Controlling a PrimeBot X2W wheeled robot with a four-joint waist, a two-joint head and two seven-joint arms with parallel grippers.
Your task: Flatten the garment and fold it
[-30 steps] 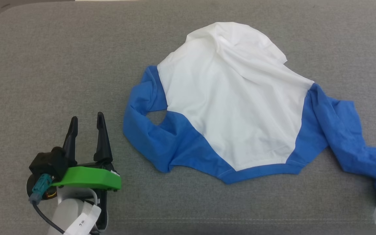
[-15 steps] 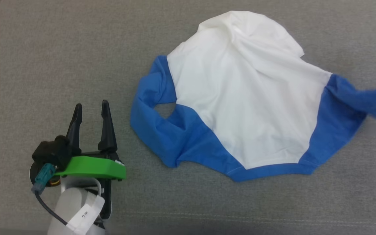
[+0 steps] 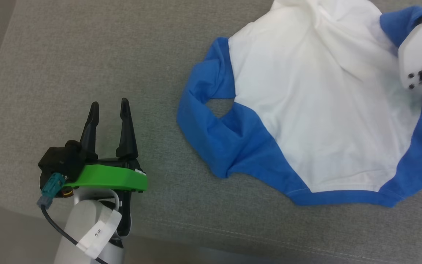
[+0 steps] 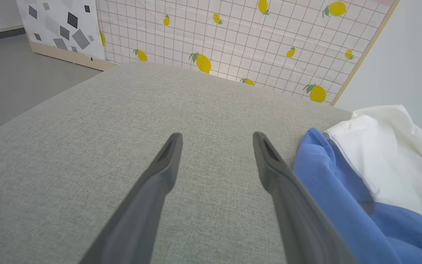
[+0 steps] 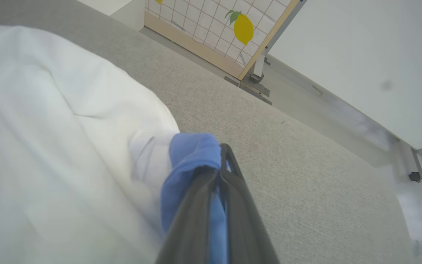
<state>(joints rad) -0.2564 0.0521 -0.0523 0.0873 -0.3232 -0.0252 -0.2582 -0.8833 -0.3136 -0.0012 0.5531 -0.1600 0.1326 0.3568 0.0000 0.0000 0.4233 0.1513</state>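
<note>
Grey woven fabric covers the cushion that carries everything. The garment lies crumpled on its right part, set back from the near edge: a white body ringed by a blue band along the near hem, with 1 blue sleeve looped open on the left side. The left gripper hovers close to the cushion's near left corner, well apart from the blue sleeve, its 2 dark fingers spread with bare cushion between them and nothing in their hold. A green bracket sits behind the fingers, and a white tape tag on the pale forearm bears small dark marks too tiny to read. The right gripper is closed on a bunch of blue cloth at the garment's far right side, lifted over the white body. Beyond the cushion stands a white grid panel printed with yellow lemons, carrying no lettering.
</note>
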